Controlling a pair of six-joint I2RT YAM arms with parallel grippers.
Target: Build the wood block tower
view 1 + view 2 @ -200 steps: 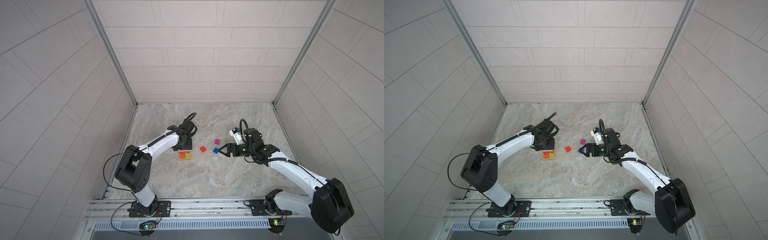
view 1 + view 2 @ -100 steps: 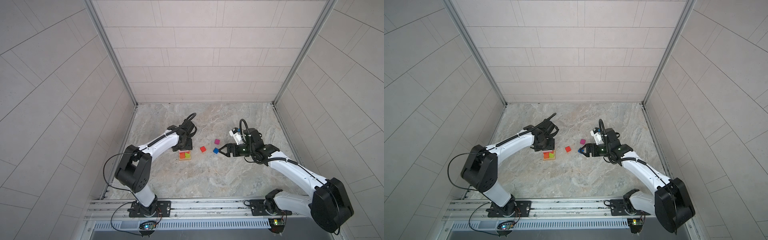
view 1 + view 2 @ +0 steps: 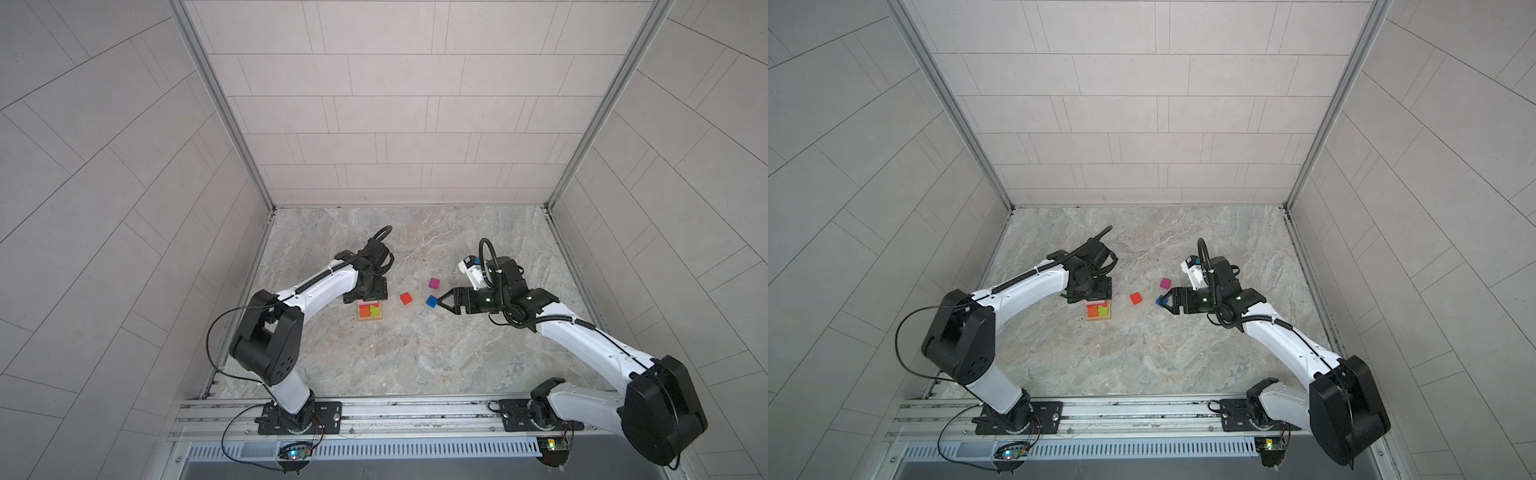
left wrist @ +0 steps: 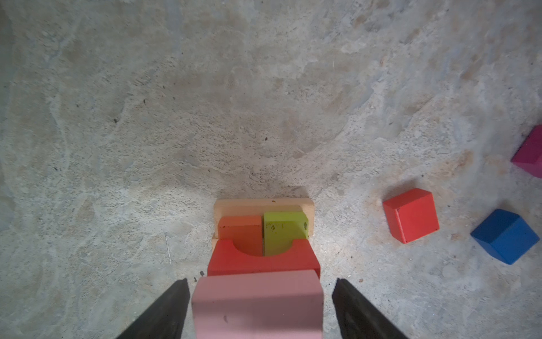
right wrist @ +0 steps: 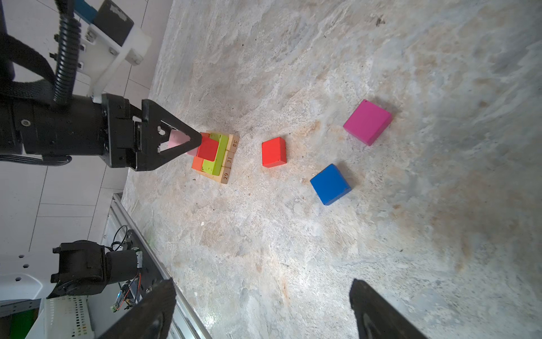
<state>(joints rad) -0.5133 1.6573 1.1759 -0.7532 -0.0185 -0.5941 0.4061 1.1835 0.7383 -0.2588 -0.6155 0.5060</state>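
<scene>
Mottled stone floor (image 3: 415, 353) under tower (image 3: 369, 311), tiled walls (image 3: 374, 104)

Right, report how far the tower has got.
Done: tan bars lowest, orange block and lime block on them, red arch above. In hand: pink block sits on the arch, left gripper open around it. To do: red cube, blue cube and magenta cube lie loose; right gripper open, empty.

The mottled grey stone-look surface (image 3: 415, 353) carries three tan wooden bars (image 5: 229, 160) lying side by side. Well apart from them are a red wooden cube (image 3: 405, 298), a blue wooden cube (image 3: 432, 301) and a magenta wooden cube (image 3: 434, 284).
</scene>
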